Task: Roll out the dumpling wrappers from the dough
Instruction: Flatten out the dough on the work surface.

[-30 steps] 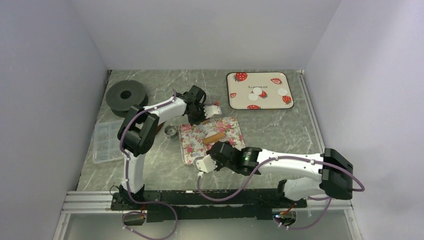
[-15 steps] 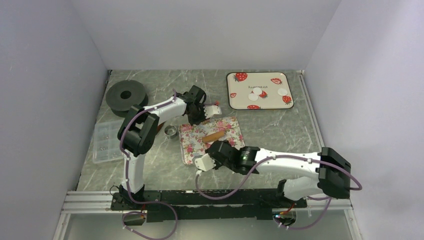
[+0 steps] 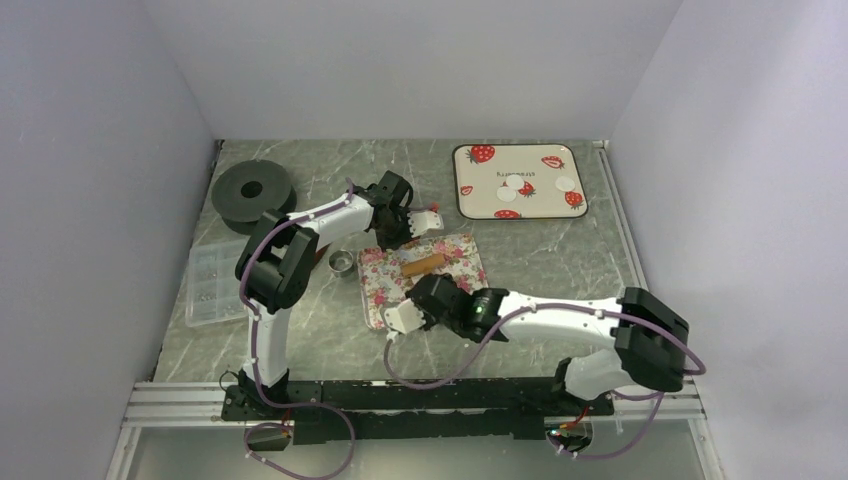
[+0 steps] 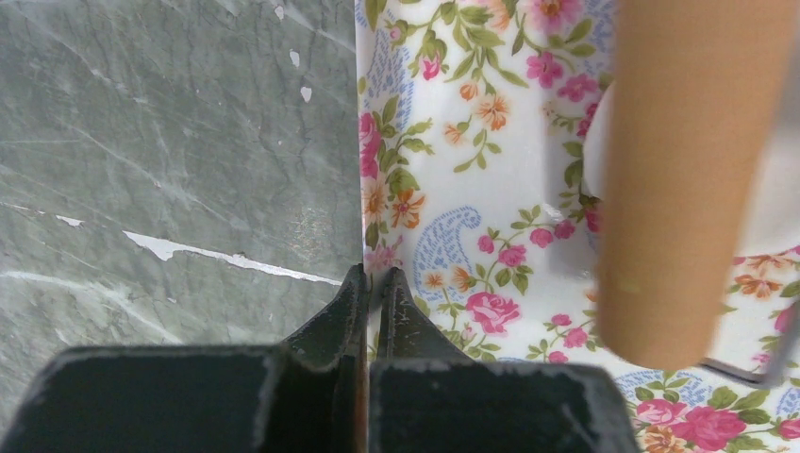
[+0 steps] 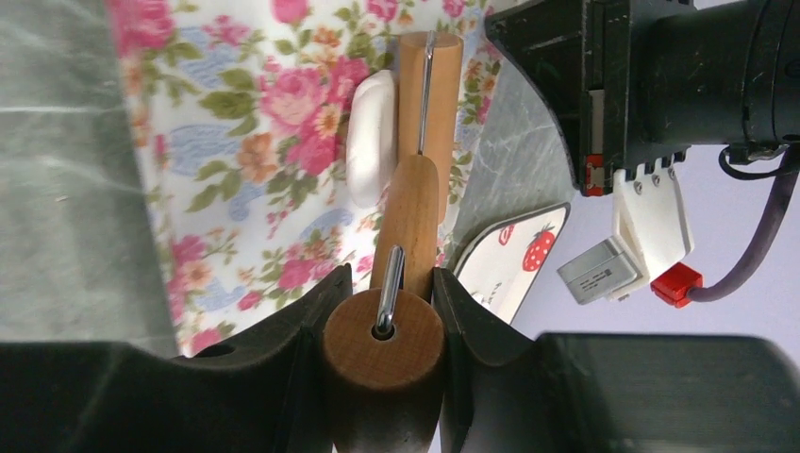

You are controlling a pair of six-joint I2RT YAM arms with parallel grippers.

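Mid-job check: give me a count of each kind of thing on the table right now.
trays: 2 (strawberry tray, floral tray)
dumpling wrappers: 3
rolling pin: 1
dough piece: 1
ring cutter: 1
black spool: 1
clear box: 1
total: 10

light: bright, even | shadows: soft | focus: wrist foregrounds blurred (overhead sharp)
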